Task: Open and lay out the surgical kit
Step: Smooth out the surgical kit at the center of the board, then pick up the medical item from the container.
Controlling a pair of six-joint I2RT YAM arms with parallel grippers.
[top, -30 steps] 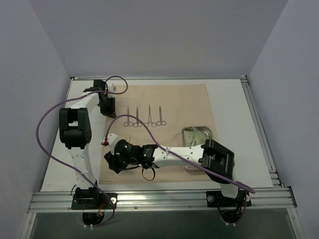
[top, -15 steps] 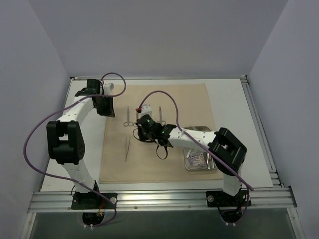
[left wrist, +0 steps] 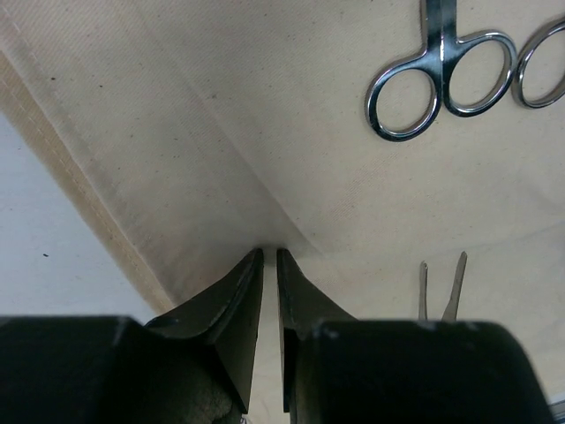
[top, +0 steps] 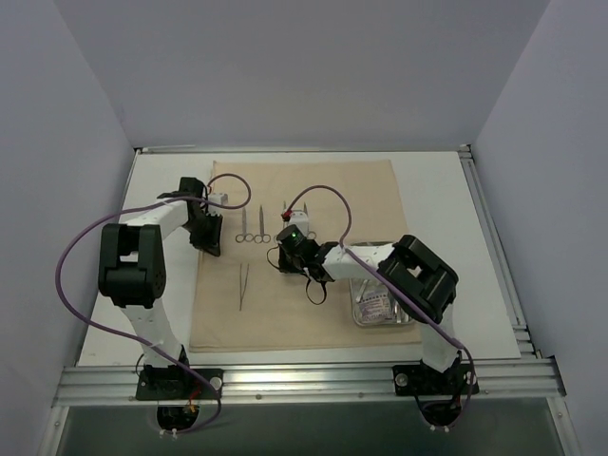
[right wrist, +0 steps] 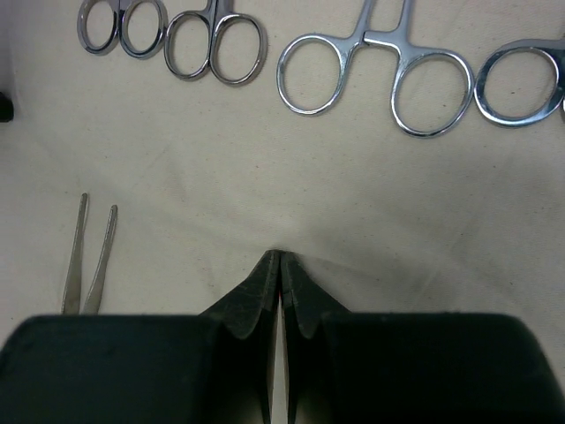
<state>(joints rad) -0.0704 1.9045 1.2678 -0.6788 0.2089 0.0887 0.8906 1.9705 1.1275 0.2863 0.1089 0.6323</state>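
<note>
White table [top: 437, 190] bears the beige cloth wrap [top: 332, 190] spread flat, clamps [top: 243, 226], tweezers [top: 242, 285] and steel tray [top: 385, 323] upon it; left gripper [left wrist: 269, 253] narrowly nips a cloth ridge; right gripper [right wrist: 279, 256], fingers pressed together, perhaps pinches a pucker.

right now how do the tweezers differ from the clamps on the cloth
The tweezers are two plain thin arms with no rings; the clamps end in paired finger rings. The tweezers lie alone on the near half of the cloth; the clamps sit side by side in a row on the far half. Both are bare steel and lie flat on the cloth, and neither is gripped.
</note>
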